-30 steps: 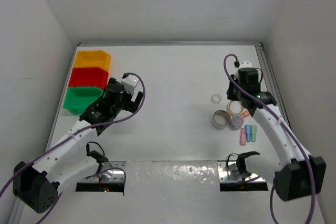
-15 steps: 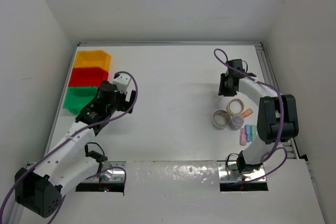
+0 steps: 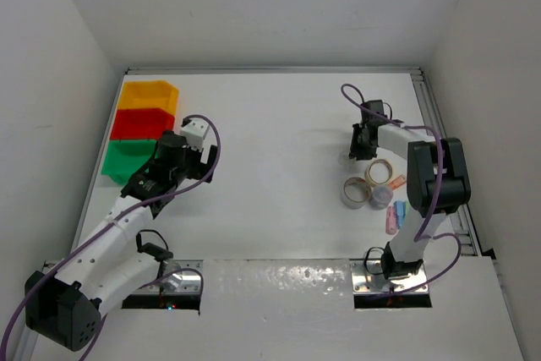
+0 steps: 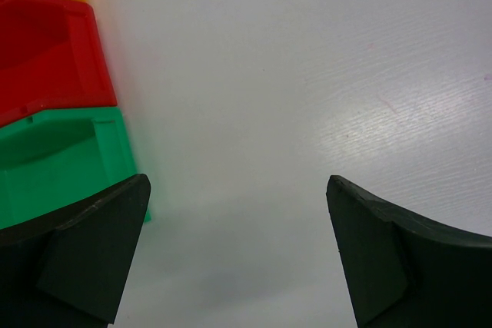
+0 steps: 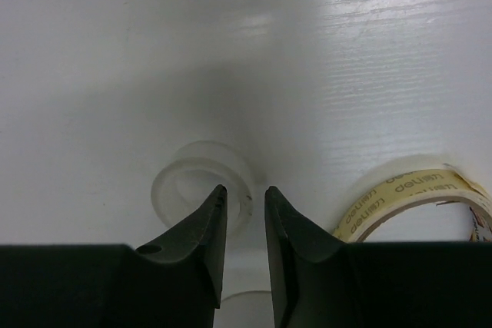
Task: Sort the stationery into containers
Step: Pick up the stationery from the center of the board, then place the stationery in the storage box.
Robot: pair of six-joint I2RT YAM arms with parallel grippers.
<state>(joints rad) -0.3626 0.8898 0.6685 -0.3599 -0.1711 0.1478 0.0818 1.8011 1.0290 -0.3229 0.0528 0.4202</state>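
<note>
Clear tape roll (image 5: 201, 190) lies flat on the tabletop (image 5: 115, 51). The right gripper (image 5: 244, 191) straddles its wall, one finger inside the ring. Squeeze gently, then lift straight up. The left gripper (image 4: 237, 183) is spread wide by the green bin (image 4: 54, 159).

Small "deli" lettering, upside down, repeated around beige tape roll's outer side.
</note>
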